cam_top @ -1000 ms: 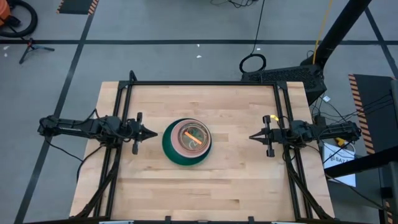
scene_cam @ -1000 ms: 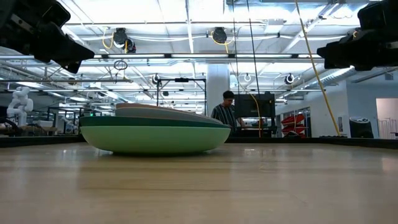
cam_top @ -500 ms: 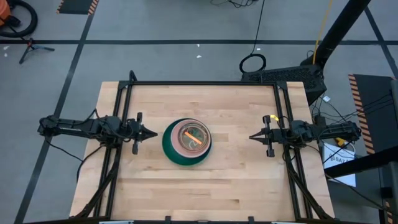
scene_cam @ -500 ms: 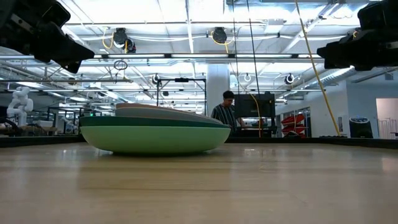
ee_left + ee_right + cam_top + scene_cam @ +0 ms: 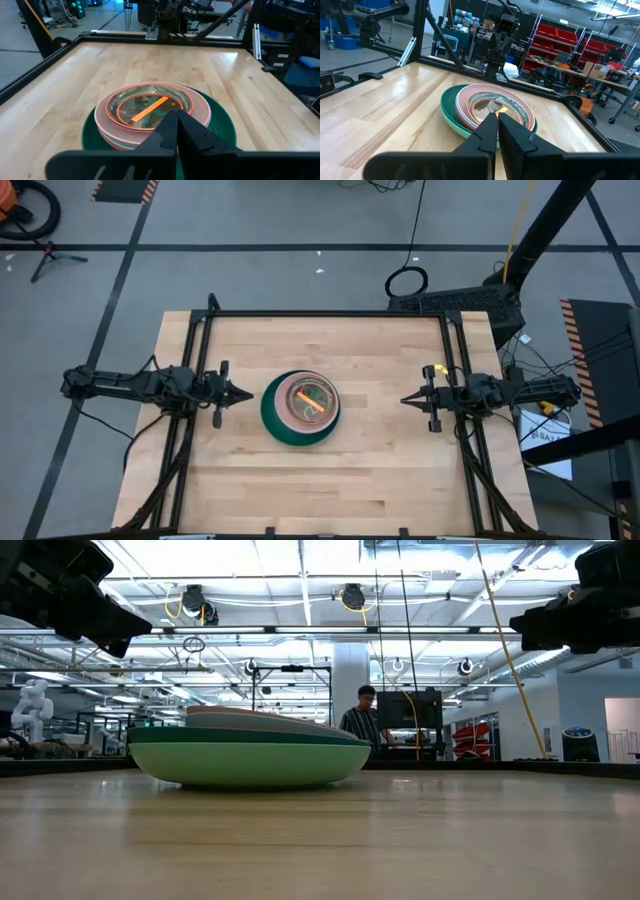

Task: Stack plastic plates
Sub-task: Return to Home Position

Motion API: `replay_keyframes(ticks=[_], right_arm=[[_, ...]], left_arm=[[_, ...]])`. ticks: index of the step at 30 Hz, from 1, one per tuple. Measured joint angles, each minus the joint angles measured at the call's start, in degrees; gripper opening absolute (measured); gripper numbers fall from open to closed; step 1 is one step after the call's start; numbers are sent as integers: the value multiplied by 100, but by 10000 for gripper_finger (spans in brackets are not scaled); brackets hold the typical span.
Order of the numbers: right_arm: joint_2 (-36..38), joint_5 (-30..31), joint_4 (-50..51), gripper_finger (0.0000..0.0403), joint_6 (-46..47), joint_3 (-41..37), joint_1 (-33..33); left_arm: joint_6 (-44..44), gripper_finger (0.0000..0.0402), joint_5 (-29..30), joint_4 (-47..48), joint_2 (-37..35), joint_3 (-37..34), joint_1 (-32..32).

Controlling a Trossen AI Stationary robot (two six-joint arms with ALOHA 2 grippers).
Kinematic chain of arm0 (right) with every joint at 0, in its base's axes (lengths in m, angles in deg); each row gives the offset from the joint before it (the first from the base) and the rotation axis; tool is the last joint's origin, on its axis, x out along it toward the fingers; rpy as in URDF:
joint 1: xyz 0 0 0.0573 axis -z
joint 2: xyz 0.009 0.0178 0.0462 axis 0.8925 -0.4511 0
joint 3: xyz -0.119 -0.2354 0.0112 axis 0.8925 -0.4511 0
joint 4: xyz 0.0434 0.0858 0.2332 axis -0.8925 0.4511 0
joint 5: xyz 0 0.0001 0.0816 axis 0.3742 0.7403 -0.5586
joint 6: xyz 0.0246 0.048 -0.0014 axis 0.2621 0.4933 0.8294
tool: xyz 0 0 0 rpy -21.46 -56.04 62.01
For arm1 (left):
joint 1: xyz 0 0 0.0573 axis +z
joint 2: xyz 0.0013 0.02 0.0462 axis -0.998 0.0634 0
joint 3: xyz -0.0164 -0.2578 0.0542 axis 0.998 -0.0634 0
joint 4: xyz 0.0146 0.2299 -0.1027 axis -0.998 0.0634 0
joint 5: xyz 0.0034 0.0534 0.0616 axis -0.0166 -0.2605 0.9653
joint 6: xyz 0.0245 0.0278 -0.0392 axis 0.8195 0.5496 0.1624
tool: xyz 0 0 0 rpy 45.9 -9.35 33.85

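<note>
Plates (image 5: 300, 409) in one nested stack sit on the wooden table (image 5: 380, 480), between the two grippers. A wide dark green plate (image 5: 272, 425) is the outermost one seen from above. Salmon pink rims (image 5: 201, 114) rise inside it, and a clear bluish plate (image 5: 125, 102) with an orange streak (image 5: 150, 107) across it lies on top.

Left gripper (image 5: 246, 393) hangs above the table just beside the stack, fingers pressed together and holding nothing. The right gripper (image 5: 404, 400) hangs farther off on the opposite side, its tips pointing at the stack, fingers likewise together and empty.

Stacking looks finished. These plates are probably light, stiff and slick — best pinched at a raised rim, one finger inside and one outside, though nested neighbours may lift along. Beyond the table, a person (image 5: 358, 720) stands at a workstation.
</note>
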Motion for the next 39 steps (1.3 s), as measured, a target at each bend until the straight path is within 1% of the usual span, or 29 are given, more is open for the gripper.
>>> replay_keyframes(ticks=[36, 39], right_arm=[[5, 8, 6, 11, 0, -1, -1], [73, 103, -12, 11, 1, -2, -240]], left_arm=[[2, 4, 0, -2, 0, 2, 0], [2, 4, 0, -3, 0, 2, -1]])
